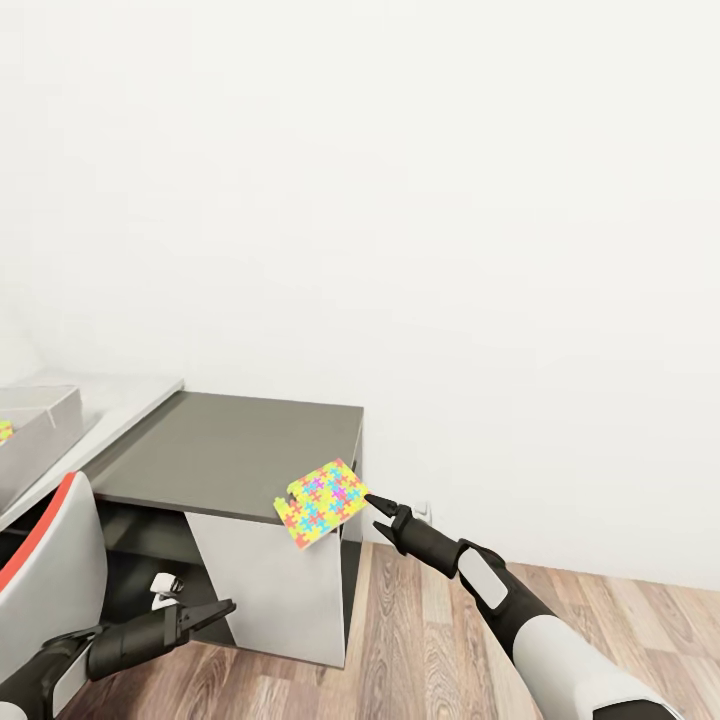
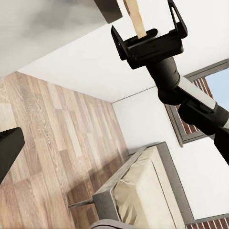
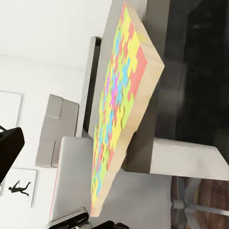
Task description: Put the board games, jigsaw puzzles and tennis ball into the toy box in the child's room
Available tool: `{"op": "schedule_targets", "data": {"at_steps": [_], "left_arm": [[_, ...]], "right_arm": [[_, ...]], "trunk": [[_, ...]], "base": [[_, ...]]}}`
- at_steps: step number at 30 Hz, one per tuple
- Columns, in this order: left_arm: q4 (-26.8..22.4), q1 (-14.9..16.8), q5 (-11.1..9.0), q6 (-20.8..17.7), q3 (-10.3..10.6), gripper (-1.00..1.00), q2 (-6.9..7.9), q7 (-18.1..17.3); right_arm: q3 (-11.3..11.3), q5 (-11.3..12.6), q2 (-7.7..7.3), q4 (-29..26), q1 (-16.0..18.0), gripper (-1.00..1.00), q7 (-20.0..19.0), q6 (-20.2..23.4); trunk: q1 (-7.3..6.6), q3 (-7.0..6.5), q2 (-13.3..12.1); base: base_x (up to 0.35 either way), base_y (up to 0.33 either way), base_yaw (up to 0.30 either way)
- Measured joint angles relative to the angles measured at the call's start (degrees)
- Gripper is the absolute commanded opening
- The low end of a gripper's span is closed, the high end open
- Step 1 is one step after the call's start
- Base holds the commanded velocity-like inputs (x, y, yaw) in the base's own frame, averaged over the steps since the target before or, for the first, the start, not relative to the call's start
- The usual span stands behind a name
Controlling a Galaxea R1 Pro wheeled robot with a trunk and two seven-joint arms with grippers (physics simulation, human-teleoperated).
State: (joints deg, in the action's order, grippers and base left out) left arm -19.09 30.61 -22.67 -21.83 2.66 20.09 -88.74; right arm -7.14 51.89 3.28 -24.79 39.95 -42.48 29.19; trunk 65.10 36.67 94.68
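A jigsaw puzzle [image 1: 320,500] lies tilted on the front right corner of the table's dark grey cabinet top [image 1: 220,450], hanging over the edge. My right gripper [image 1: 375,513] is open at its right edge. In the left wrist view the puzzle's thin wooden edge [image 2: 137,18] stands between the spread fingers [image 2: 117,40] without either one touching it. The right wrist view looks along the puzzle [image 3: 119,95]. The toy box [image 1: 40,425] stands on the pale desk top at far left, with a patch of puzzle pattern [image 1: 5,432] inside. My left gripper [image 1: 228,606] hangs open and low in front of the cabinet.
A white chair with red trim [image 1: 50,570] stands close by my left arm. The cabinet's light door panel [image 1: 270,590] faces me above wood-plank floor [image 1: 420,650]. The bed [image 2: 143,191] lies behind, under a window [image 2: 200,81]. A white wall rises behind the table.
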Motion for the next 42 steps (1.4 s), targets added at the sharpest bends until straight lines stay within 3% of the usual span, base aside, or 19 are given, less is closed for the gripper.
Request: {"op": "schedule_targets", "data": {"at_steps": [11,39,42], "left_arm": [[0.02,0.01,0.09,-0.05,-0.03,1.0,-0.04,0.08],[0.02,-0.03,0.07,-0.05,-0.05,1.0,0.0,0.05],[0.02,-0.03,0.07,-0.06,-0.08,1.0,0.0,0.05]], "right_arm": [[2.08,-0.09,-0.06,0.0,-0.06,1.0,-0.15,0.0],[2.37,-0.09,-0.09,0.02,-0.09,1.0,-0.06,-0.01],[2.37,-0.09,-0.09,0.01,-0.09,1.0,-0.08,-0.01]], "trunk": [[-0.01,0.0,0.0],[0.0,0.0,0.0],[0.65,0.53,1.19]], "base": [[0.047,-0.042,0.0],[0.01,-0.009,0.0],[0.0,0.0,0.0]]}}
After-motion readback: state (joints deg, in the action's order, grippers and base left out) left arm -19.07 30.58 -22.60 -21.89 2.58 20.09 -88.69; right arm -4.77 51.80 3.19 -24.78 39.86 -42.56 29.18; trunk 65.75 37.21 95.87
